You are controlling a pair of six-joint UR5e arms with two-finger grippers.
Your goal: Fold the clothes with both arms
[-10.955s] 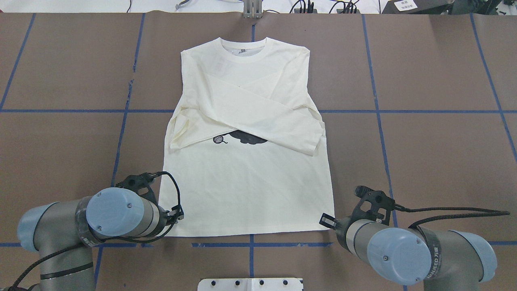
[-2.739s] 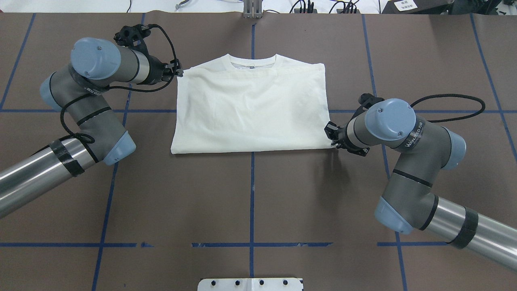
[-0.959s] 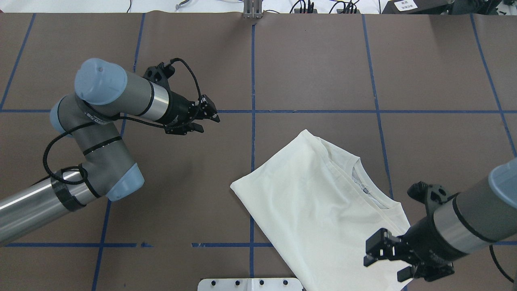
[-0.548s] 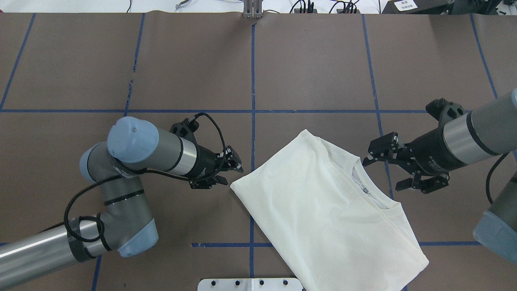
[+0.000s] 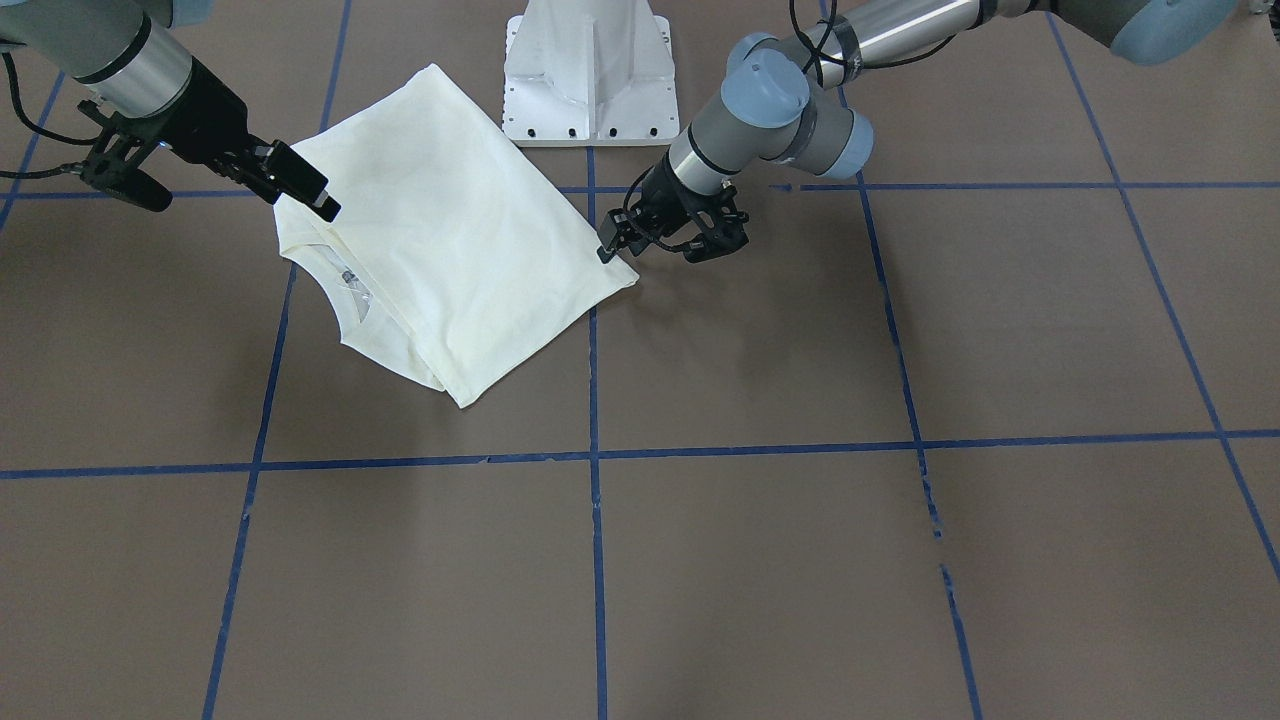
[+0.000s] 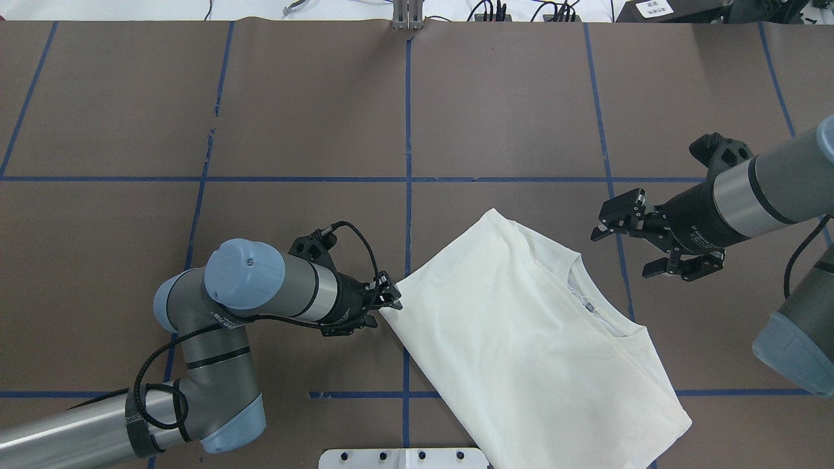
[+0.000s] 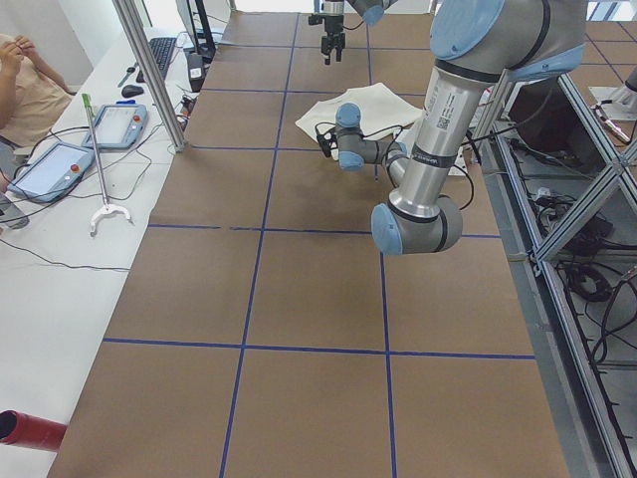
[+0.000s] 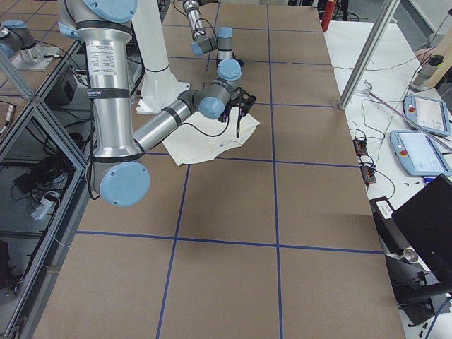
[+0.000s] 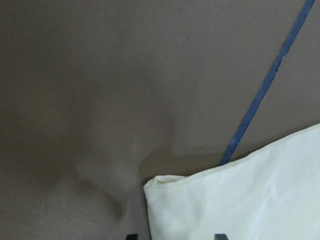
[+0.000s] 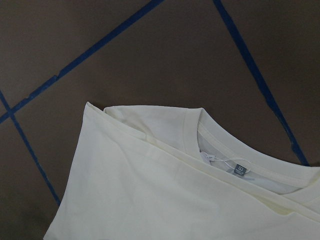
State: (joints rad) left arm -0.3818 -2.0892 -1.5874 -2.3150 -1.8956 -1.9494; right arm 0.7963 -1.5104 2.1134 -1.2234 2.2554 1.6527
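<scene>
The cream T-shirt (image 6: 521, 339) lies folded and turned diagonally on the table, plain side up, with the collar (image 6: 586, 293) showing and the print hidden. It also shows in the front view (image 5: 450, 250). My left gripper (image 6: 386, 306) is open and low at the shirt's left corner. In the left wrist view that corner (image 9: 165, 187) lies between the two finger tips. My right gripper (image 6: 620, 255) is open and empty, held above the table just beyond the collar side. The right wrist view looks down on the collar and its label (image 10: 240, 169).
The white pedestal base (image 6: 404, 458) stands at the near edge, beside the shirt's lower end. Blue tape lines (image 6: 407, 130) grid the brown table. An operators' bench with tablets (image 7: 60, 164) runs along the far side.
My left gripper has moved right and nearer, up to the shirt's left corner. My right gripper has drifted slightly away from the collar. The shirt has lain still over the last second.
</scene>
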